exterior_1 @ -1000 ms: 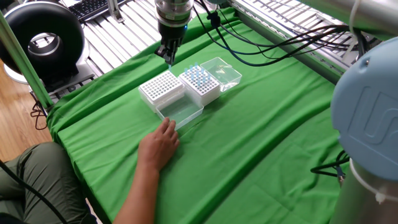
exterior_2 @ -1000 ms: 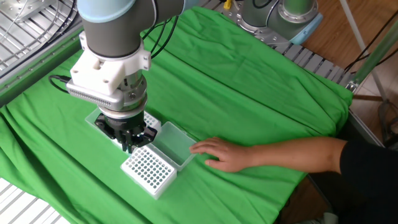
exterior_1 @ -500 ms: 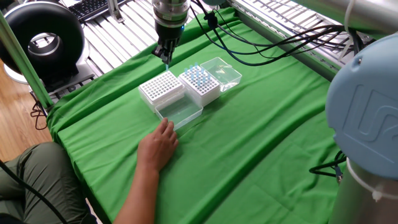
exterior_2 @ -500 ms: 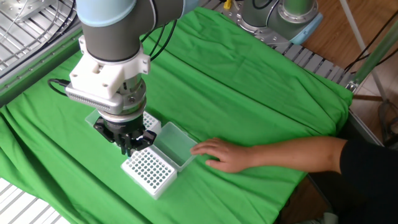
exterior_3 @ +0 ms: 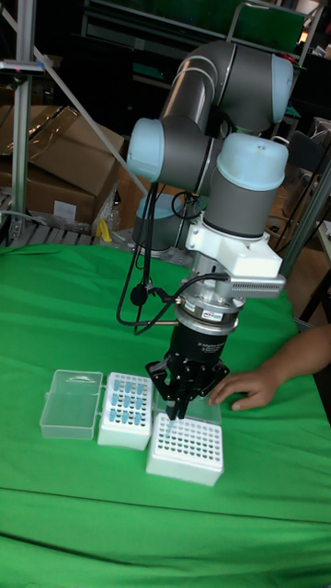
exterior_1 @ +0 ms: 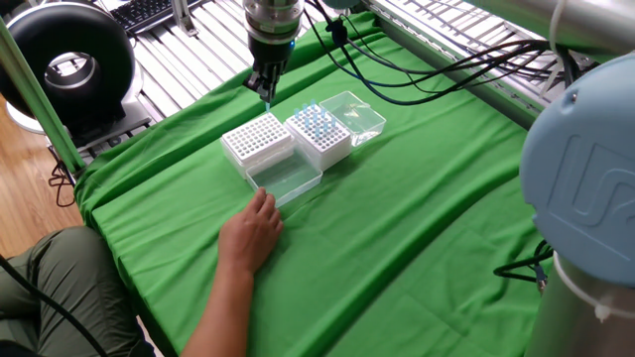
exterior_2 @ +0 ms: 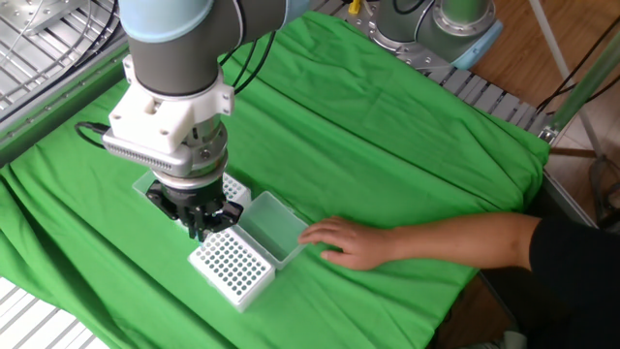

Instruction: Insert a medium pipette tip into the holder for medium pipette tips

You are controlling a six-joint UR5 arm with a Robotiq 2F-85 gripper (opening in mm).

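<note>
The gripper [exterior_3: 181,401] hovers just above the empty white holder [exterior_3: 186,449], its fingers [exterior_1: 265,87] pinching what looks like a thin pipette tip [exterior_1: 266,100]; a person's hand [exterior_2: 339,239] rests nearby.

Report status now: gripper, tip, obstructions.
Gripper shut on pipette tip, above empty rack. Tip not yet seated. Person's hand rests beside the open lid.

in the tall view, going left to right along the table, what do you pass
Clear lid → rack with blue tips → white empty holder, with the gripper over its far-left corner → person's hand.
</note>
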